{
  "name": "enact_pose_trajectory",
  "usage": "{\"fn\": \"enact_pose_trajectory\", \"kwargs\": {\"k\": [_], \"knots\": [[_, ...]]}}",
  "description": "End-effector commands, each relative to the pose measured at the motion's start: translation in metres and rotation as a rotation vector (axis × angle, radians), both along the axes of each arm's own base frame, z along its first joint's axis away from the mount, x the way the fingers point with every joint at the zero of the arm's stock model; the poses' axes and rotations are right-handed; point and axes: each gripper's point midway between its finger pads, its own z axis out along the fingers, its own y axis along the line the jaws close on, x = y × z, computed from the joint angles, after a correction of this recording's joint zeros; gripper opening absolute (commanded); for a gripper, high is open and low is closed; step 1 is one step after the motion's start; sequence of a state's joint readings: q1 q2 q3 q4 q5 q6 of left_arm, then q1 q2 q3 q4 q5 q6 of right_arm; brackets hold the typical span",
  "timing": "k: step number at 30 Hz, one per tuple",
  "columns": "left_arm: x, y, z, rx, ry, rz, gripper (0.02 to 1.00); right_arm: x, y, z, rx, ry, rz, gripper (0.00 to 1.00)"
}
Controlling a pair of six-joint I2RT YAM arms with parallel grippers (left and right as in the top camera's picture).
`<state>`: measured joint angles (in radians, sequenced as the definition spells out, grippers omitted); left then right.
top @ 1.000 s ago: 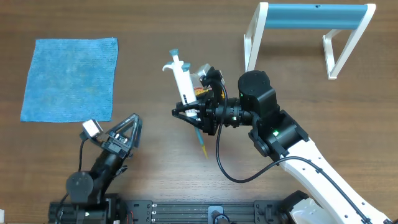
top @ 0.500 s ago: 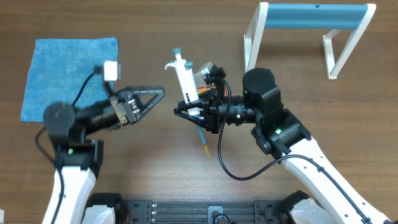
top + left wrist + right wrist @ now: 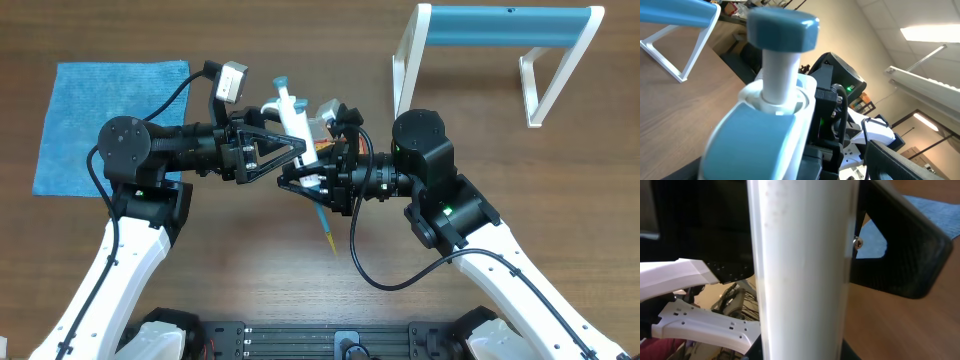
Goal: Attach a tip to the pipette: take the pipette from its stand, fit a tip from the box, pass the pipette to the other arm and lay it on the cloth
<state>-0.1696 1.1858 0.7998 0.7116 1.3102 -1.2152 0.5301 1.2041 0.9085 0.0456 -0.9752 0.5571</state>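
The pipette is held off the desk at the centre of the top view, a little above the middle of the frame. Its teal plunger points toward the upper edge, and its white body slants down and to the right. The right gripper is clamped on the lower part of that body, with the right arm reaching in from the lower right. Below the gripper the narrow shaft ends in a yellow tip that points at the bottom of the frame and hangs over bare wood.

The left arm reaches across from the left side, and the left gripper is at the pipette's white body, just above the right gripper and nearly touching it. I cannot tell whether it is spread or pressed onto the pipette. In the left wrist view the teal plunger cap and white collar stand very close in the centre, with the black right arm directly behind them.

In the right wrist view the white barrel runs from top to bottom through the middle of the frame.

The blue cloth lies flat at the upper left of the top view, well apart from the right gripper. The white stand with its teal bar stands at the upper right.
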Motion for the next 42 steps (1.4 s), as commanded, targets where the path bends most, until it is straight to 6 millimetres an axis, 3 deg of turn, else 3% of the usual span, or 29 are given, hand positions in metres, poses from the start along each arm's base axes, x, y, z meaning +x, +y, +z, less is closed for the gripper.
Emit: {"fn": "enact_pose_trajectory", "kwargs": {"k": [1, 6, 7, 9, 10, 11, 14, 15, 16, 18, 19, 21, 23, 27, 28, 29, 31, 33, 37, 39, 42], "knots": [[0.002, -0.001, 0.009, -0.003, -0.068, 0.006, 0.836, -0.008, -0.001, 0.013, 0.028, 0.001, 0.04, 0.075], [0.003, -0.008, 0.012, -0.016, -0.094, 0.025, 0.814, -0.01, 0.0, 0.014, 0.033, 0.004, 0.055, 0.075], [0.003, -0.009, 0.012, -0.018, -0.093, 0.026, 0.632, -0.01, 0.0, 0.015, 0.035, 0.001, 0.056, 0.075], [0.003, -0.01, 0.012, -0.021, -0.092, 0.03, 0.474, -0.01, 0.0, 0.015, 0.037, -0.002, 0.058, 0.075], [0.004, -0.009, 0.013, -0.023, -0.091, 0.036, 0.2, -0.01, 0.0, 0.015, 0.037, -0.002, 0.058, 0.075], [0.007, -0.009, 0.014, -0.027, -0.09, 0.051, 0.029, -0.01, 0.0, 0.015, 0.037, -0.002, 0.058, 0.073], [0.012, -0.008, 0.013, -0.031, -0.081, 0.071, 0.029, -0.01, 0.0, 0.015, 0.037, -0.003, 0.058, 0.075], [0.014, -0.009, 0.011, -0.031, -0.075, 0.076, 0.027, -0.01, 0.0, 0.015, 0.037, -0.002, 0.058, 0.117], [0.018, -0.009, 0.009, -0.031, -0.065, 0.084, 0.027, -0.01, 0.0, 0.015, 0.037, -0.002, 0.058, 0.437], [0.027, -0.009, 0.001, -0.026, -0.029, 0.101, 0.029, -0.01, -0.001, 0.015, 0.037, -0.003, 0.057, 0.706], [0.033, -0.009, -0.005, -0.02, 0.0, 0.113, 0.027, -0.009, -0.001, 0.014, 0.034, 0.002, 0.052, 0.763], [0.048, -0.005, -0.03, 0.027, 0.064, 0.143, 0.027, 0.001, -0.016, -0.006, -0.026, 0.092, 0.001, 0.776], [0.062, 0.007, -0.057, 0.077, 0.148, 0.183, 0.025, 0.015, -0.045, -0.036, -0.114, 0.197, -0.084, 0.781], [0.082, 0.056, -0.124, 0.192, 0.341, 0.304, 0.025, 0.04, -0.132, -0.083, -0.241, 0.359, -0.335, 0.785], [0.084, 0.066, -0.132, 0.203, 0.37, 0.333, 0.025, 0.044, -0.146, -0.091, -0.273, 0.378, -0.393, 0.785], [0.087, 0.078, -0.14, 0.215, 0.404, 0.374, 0.025, 0.05, -0.173, -0.105, -0.349, 0.416, -0.508, 0.785], [0.092, 0.106, -0.16, 0.266, 0.487, 0.485, 0.025, 0.049, -0.207, -0.119, -0.461, 0.467, -0.65, 0.787], [0.09, 0.143, -0.194, 0.413, 0.608, 0.644, 0.025, 0.037, -0.232, -0.122, -0.598, 0.492, -0.732, 0.787], [0.061, 0.207, -0.219, 0.791, 0.774, 0.793, 0.025, 0.022, -0.247, -0.102, -0.703, 0.497, -0.787, 0.79], [0.058, 0.241, -0.215, 0.941, 0.817, 0.848, 0.025, 0.024, -0.247, -0.093, -0.694, 0.473, -0.797, 0.792], [0.077, 0.301, -0.196, 1.098, 0.87, 0.885, 0.025, 0.025, -0.247, -0.092, -0.682, 0.498, -0.814, 0.796]]}}
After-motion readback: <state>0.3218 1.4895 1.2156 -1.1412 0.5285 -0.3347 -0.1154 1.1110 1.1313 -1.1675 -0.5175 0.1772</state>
